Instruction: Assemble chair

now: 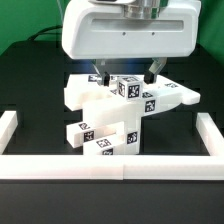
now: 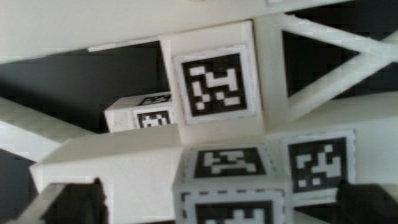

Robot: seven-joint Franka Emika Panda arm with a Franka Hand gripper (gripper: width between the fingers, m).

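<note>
Overhead access: open. The arm hangs low over the chair. The pincer has its fingers spread, one on either side of a tagged block, leaving wide gaps there.

Side access: bare worktop lies open at the exterior view's left and right, between the parts and the border wall.

Front access: tight. Two small blocks sit near that wall.

Wrist view: a tagged slab and struts crowd close, with dark slits between them.
</note>
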